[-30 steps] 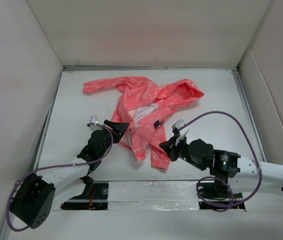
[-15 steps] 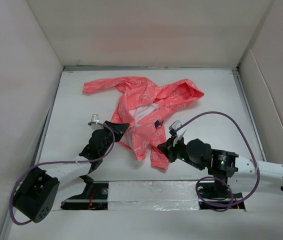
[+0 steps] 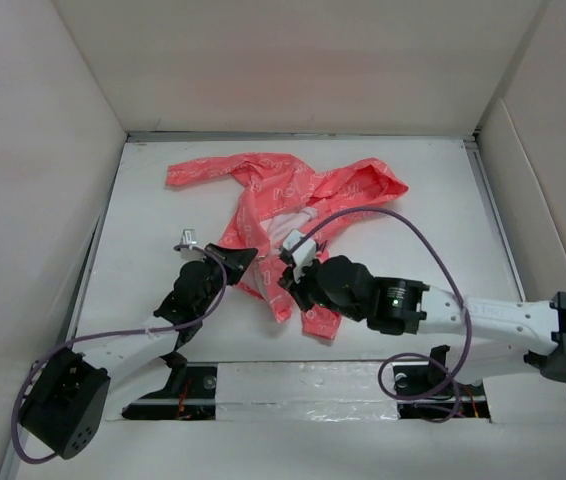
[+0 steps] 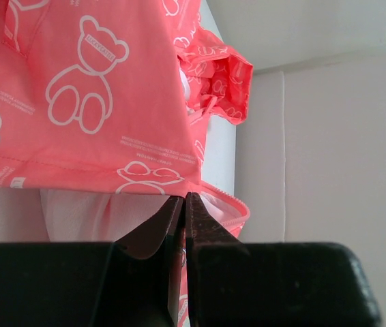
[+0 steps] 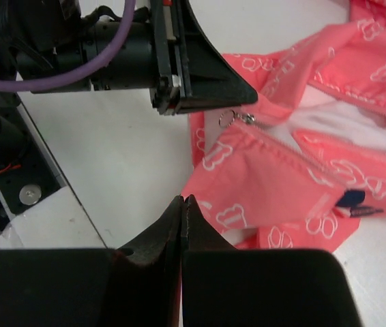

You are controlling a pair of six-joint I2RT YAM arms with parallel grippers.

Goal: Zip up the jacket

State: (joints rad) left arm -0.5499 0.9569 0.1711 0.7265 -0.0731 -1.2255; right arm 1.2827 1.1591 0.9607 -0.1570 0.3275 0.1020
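The coral-pink jacket (image 3: 303, 200) with white bear prints lies spread on the white table, its front open over pale lining (image 3: 288, 228). My left gripper (image 3: 247, 256) is shut on the jacket's lower left edge, and the hem (image 4: 145, 178) meets its fingertips in the left wrist view. The small metal zipper pull (image 5: 237, 117) lies just beside those tips (image 5: 247, 95). My right gripper (image 5: 183, 199) is shut with nothing in it. It hovers over the lower front panel (image 5: 275, 197) near the zipper teeth (image 5: 295, 158). A dark tag (image 5: 350, 199) lies on the fabric.
Pale walls (image 3: 43, 150) close in the table on the left, back and right. A purple cable (image 3: 413, 235) arcs over the right arm. The arm bases and a taped strip (image 3: 303, 385) run along the near edge.
My left gripper has closed on the jacket's edge without moving away. My right arm has swung left, from beside the jacket's lower corner to above its front panel, still shut.
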